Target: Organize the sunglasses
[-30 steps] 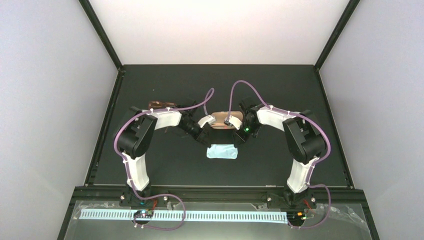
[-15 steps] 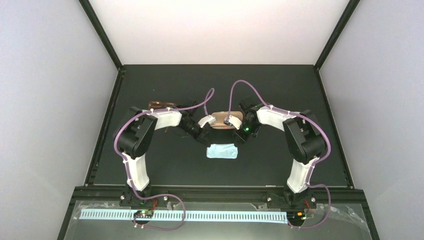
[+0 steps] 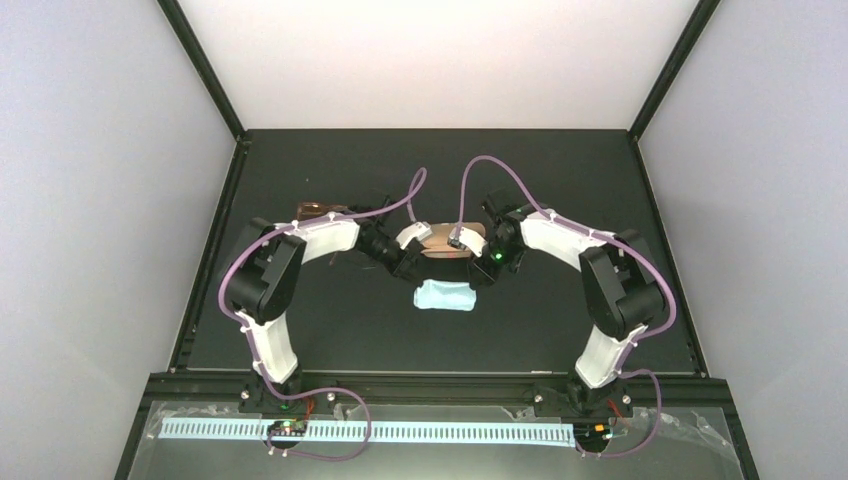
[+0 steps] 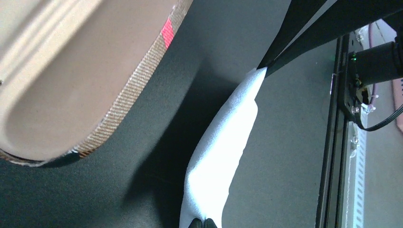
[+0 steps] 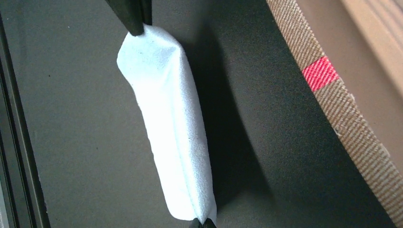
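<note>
The light-blue cloth hangs stretched between my two grippers, raised a little off the black mat. My left gripper is shut on its left end, and the left wrist view shows the tips pinching the cloth. My right gripper is shut on the right end, its tips closed on the cloth. The sunglasses lie at the back left, partly hidden behind my left arm. The brown striped case sits just beyond the cloth, between both wrists.
The case's woven rim with a red tag passes close by in both wrist views. Black frame rails border the mat on both sides. Purple cables arc over the case.
Both grippers have shut on the ends of the cloth. The cloth has risen slightly, bunched and shifted toward the case, and both arms have reached a little farther forward.
</note>
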Controlling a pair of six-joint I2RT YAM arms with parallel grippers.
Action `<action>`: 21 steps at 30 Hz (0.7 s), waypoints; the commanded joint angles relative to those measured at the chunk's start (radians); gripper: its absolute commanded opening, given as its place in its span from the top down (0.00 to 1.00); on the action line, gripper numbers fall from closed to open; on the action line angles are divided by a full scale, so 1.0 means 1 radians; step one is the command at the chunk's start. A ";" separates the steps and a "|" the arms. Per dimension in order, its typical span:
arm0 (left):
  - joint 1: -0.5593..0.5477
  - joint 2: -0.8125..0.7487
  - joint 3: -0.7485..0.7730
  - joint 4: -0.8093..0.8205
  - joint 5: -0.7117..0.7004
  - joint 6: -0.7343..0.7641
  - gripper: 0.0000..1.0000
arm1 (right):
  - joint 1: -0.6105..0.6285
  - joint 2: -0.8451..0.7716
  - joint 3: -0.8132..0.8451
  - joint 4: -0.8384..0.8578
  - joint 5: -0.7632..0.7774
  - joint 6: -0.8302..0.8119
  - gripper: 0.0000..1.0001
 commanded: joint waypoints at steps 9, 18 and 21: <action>0.016 -0.039 0.071 -0.059 0.084 0.081 0.98 | 0.000 -0.073 0.040 -0.033 0.048 -0.001 0.99; 0.018 -0.022 0.143 -0.064 0.096 0.052 0.98 | -0.024 -0.068 0.118 -0.070 0.120 0.016 0.99; 0.019 -0.007 0.179 -0.061 0.087 0.040 0.98 | -0.036 -0.061 0.150 -0.083 0.143 0.015 0.99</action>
